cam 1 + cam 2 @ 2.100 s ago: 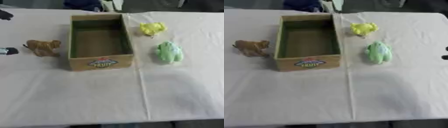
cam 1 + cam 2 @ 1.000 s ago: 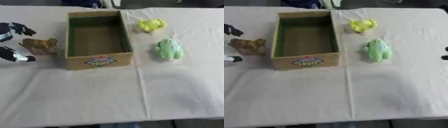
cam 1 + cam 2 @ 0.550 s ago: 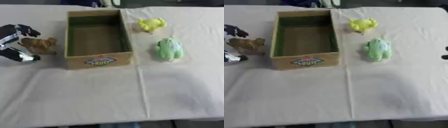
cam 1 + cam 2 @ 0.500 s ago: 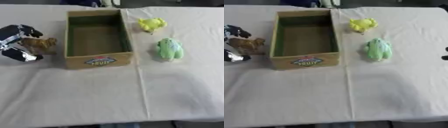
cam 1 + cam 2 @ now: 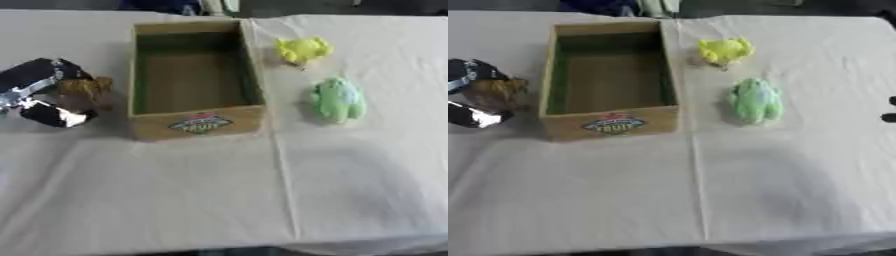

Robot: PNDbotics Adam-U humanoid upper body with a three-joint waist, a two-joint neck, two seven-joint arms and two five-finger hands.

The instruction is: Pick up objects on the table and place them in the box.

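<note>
While my left hand [image 5: 39, 92] sits curled around the brown toy animal [image 5: 87, 90] just left of the cardboard box [image 5: 197, 122], the risk I see in the left eye view is a partial catch: the fingers arc over the top and the thumb comes in below, but only the toy's far end shows, so I cannot tell how much of it is actually enclosed. If I lift on a shallow hold, I judge it could slip out and fall on the white tablecloth [image 5: 219, 200], or knock the box's left wall, which stands just beside it, and shove the box askew. The toy looks small, tawny and blurred, upright or nearly so. The box is open-topped, green inside, with nothing in it and a fruit label on its near wall.

From the right eye view, the same hand shows at the left edge, open round the toy. The yellow toy [image 5: 724, 50] and the green plush frog [image 5: 754, 99] lie right of the box, apart from it and from each other. A dark sliver at the right edge is probably my right hand [image 5: 890, 109]; its fingers I cannot make out.
</note>
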